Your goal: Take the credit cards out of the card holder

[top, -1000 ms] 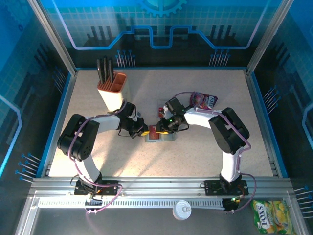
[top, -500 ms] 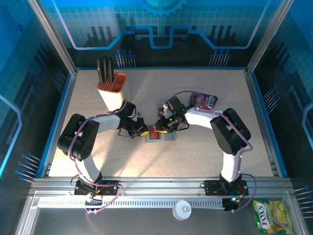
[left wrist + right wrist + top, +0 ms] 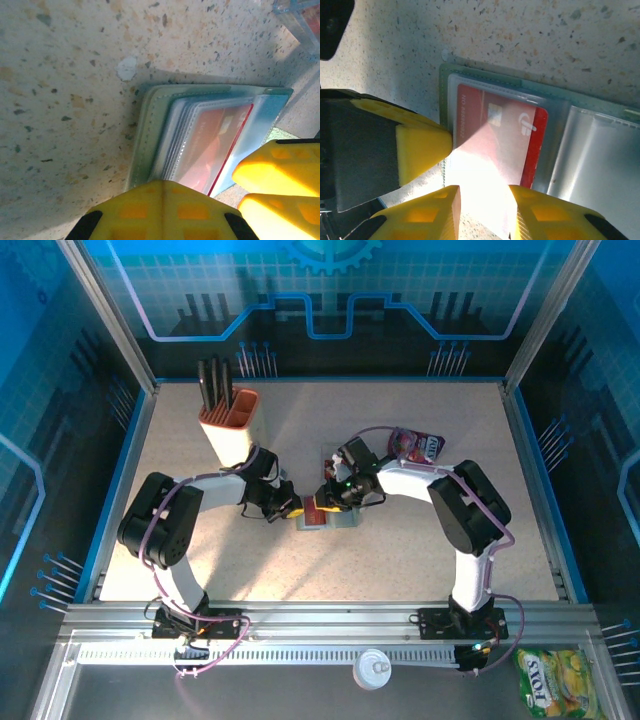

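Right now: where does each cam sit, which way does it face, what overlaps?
Top external: above and behind the bases, looking down at the table; both arms show, left gripper and right gripper meeting at the card holder.
Left wrist: on the left arm, looking down at the card holder; its own gripper at the bottom.
Right wrist: on the right arm, looking down at a red card in the card holder; own gripper at the bottom.
Shared: card holder and red card, in both wrist views.

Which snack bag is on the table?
The pink bag, toward the far right. The yellow bag lies off it, down in the near right corner.
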